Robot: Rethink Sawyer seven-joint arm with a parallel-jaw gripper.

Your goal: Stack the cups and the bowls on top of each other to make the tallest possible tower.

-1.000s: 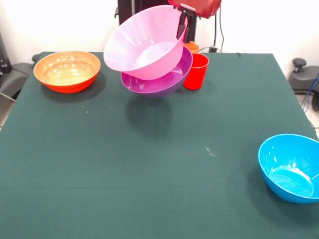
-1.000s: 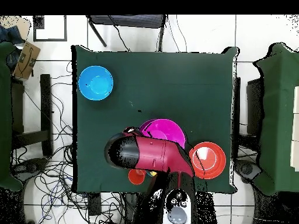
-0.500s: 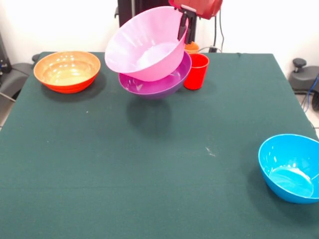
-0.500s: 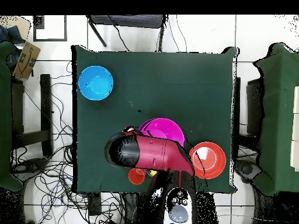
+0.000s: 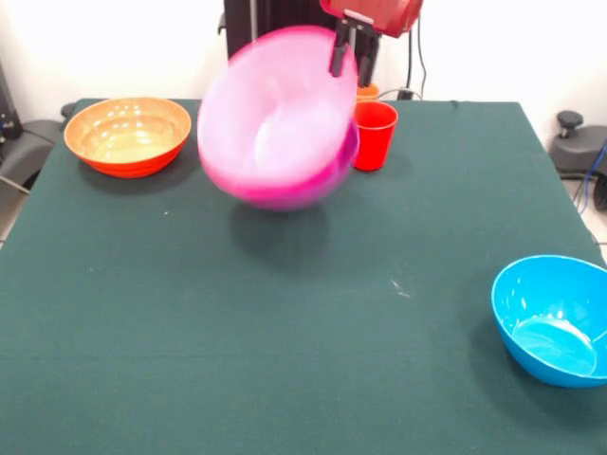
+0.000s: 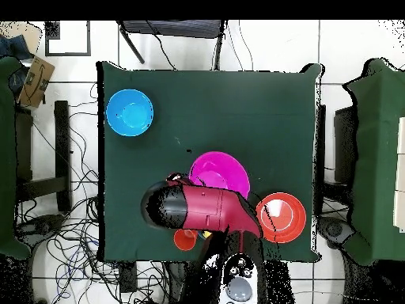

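Plainly, no brand, label or writing can be read on anything. Dark green cloth covers the surface (image 5: 285,360), and a white wall rises behind it, with cables tangled on the tiled floor (image 6: 71,229) all around. At 12 o'clock in the front view, the large pink bowl (image 5: 275,118) tips steeply, blurred, its rim just beside the claw (image 5: 347,52); whether the claw grips that rim cannot be told. At 10 o'clock sits the large orange bowl (image 5: 127,136). At 4 o'clock rests the bright blue bowl (image 5: 554,319). Beside the pink bowl stands the red cup (image 5: 374,135).
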